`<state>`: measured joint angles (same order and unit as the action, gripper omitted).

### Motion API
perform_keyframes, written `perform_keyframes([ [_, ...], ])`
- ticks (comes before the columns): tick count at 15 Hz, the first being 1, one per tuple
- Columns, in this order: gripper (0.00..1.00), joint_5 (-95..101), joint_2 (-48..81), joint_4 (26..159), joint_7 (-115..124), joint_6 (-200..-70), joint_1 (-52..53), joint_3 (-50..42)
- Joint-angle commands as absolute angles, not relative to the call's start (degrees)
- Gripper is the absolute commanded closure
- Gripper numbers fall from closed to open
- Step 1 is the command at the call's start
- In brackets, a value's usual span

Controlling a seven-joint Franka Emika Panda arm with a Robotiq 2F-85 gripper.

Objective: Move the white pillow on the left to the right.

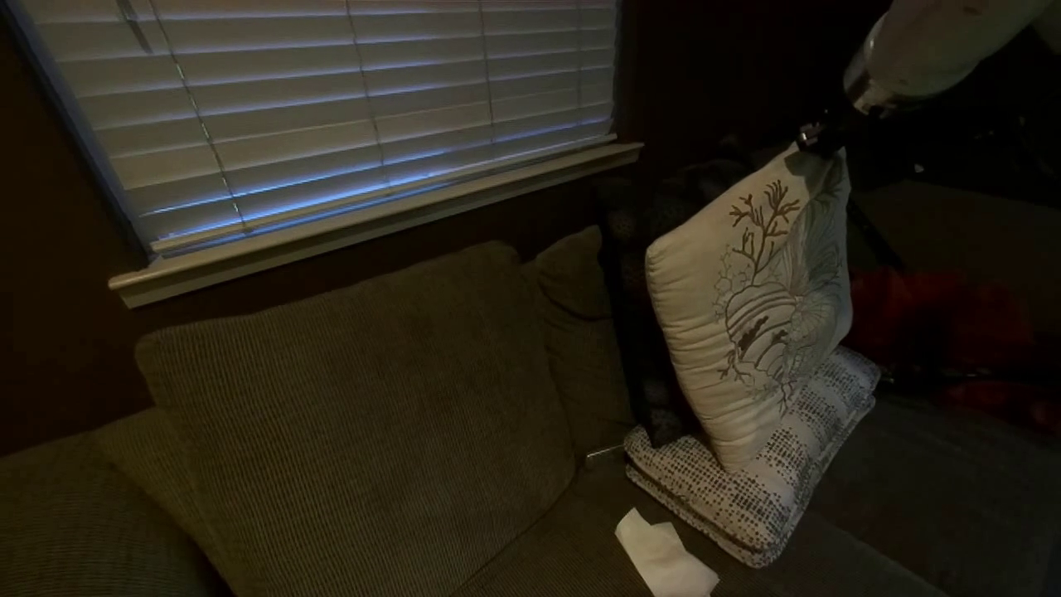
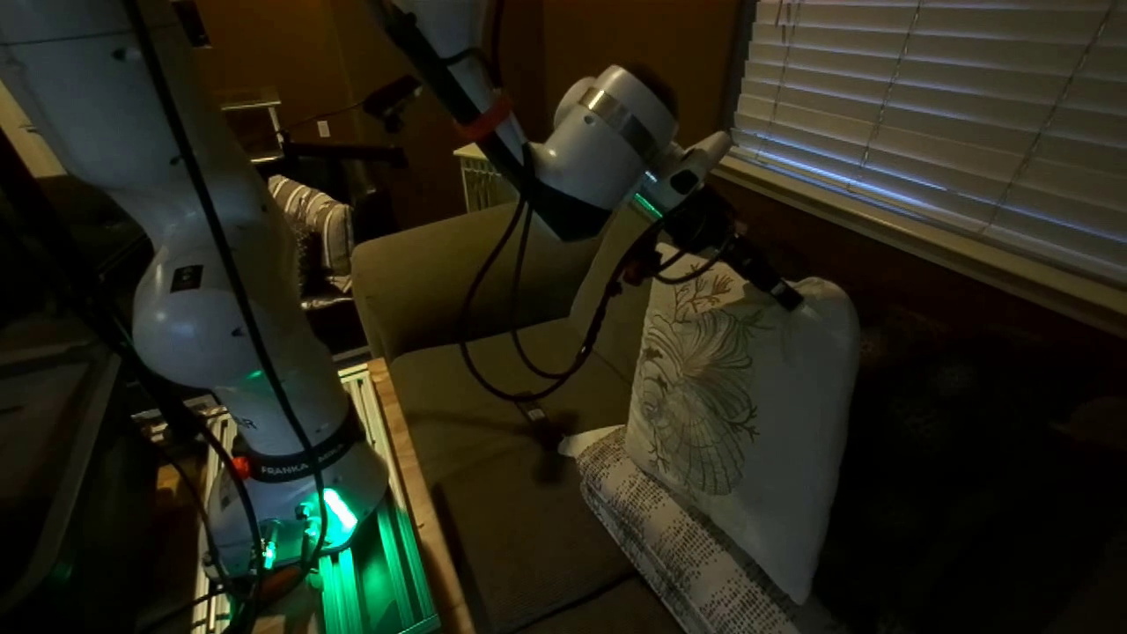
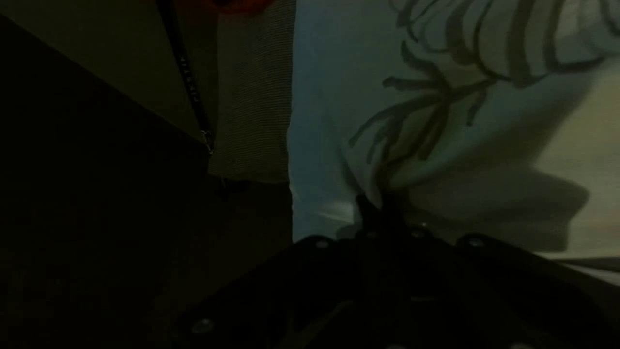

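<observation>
White pillow point(image 1: 750, 319) — brown branches; sofa point(image 1: 356, 431) — olive-brown.

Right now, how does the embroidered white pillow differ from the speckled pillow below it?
The white pillow is upright but tilted, while the speckled pillow lies flat. The white pillow carries embroidered branches and shell-like curves; the speckled pillow has small dark marks. The fingers pinch the white pillow near its top, and nothing grips the speckled pillow. Both have a pale ground with darker patterning.

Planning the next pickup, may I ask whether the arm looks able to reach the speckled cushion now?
Probably not yet: the pincer is pinching the white pillow, which stands over part of the speckled cushion.
</observation>
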<state>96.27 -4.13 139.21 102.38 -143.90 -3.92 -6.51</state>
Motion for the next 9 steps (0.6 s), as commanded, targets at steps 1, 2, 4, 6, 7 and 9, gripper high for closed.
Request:
perform_keyframes([
  [1, 0.99, 102.5, -1.4, 137.4, 110.5, -146.6, -5.4, -7.6],
  [2, 0.99, 103.8, -0.9, 137.2, 112.5, -146.7, -5.6, -7.8],
  [4, 0.99, 106.4, 0.1, 136.7, 116.1, -146.8, -6.1, -8.1],
  [6, 0.99, 109.5, 1.2, 136.1, 120.0, -146.8, -6.5, -8.3],
  [7, 0.99, 110.9, 1.8, 135.7, 121.9, -146.8, -6.7, -8.3],
  [9, 0.99, 113.5, 3.2, 134.8, 125.0, -147.2, -7.1, -8.3],
])
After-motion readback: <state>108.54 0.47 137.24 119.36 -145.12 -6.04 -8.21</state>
